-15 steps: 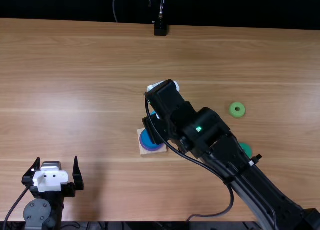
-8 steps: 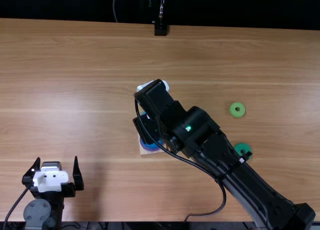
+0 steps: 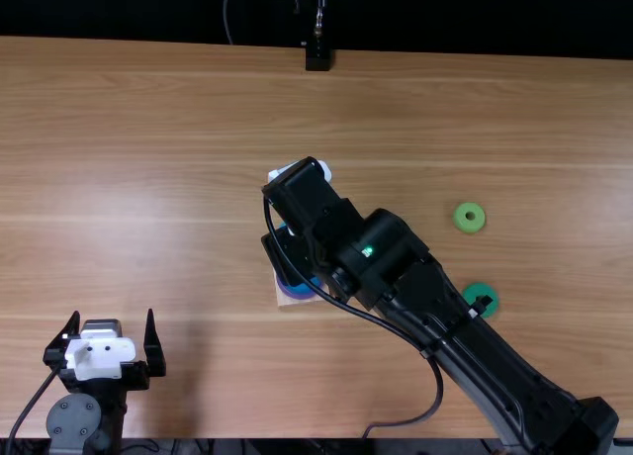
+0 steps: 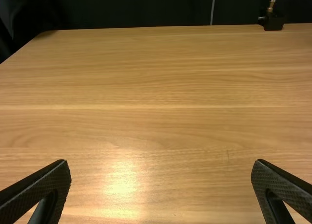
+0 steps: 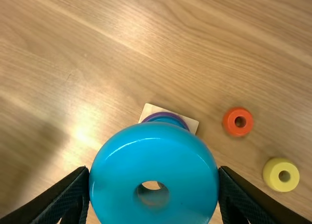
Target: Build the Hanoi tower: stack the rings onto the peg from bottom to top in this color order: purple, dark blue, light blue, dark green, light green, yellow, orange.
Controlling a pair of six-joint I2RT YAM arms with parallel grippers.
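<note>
Two rings on the base: purple ring point(image 5: 168, 113) lowest, dark blue ring point(image 5: 168, 121) above it, on the wooden base point(image 5: 148, 108); order conforms so far.
Right end effector point(image 5: 153, 170): gripping the light blue ring point(image 5: 153, 158) by its sides, above the base at mid-table.
Step in hand: judged to be the third placement, light blue ring onto the peg.
Hole alignment: cannot be confirmed; the held ring covers much of the stack.
Next move: centre the hole over the peg, keep the ring level, lower it to the dark blue ring, then release.
Risk: an off-centre descent could catch the peg's top and tilt the ring.
Dark green ring point(image 3: 471, 292): on the table point(image 3: 198, 129), right of the base, partly covered by the right arm point(image 3: 425, 287); due fourth.
Light green ring point(image 3: 460, 223): farther off, right side; due fifth.
Yellow ring point(image 5: 272, 173), orange ring point(image 5: 230, 118): on the table, orange closer to the base.
Left end effector point(image 3: 112, 314): open, holding nothing, near left.
</note>
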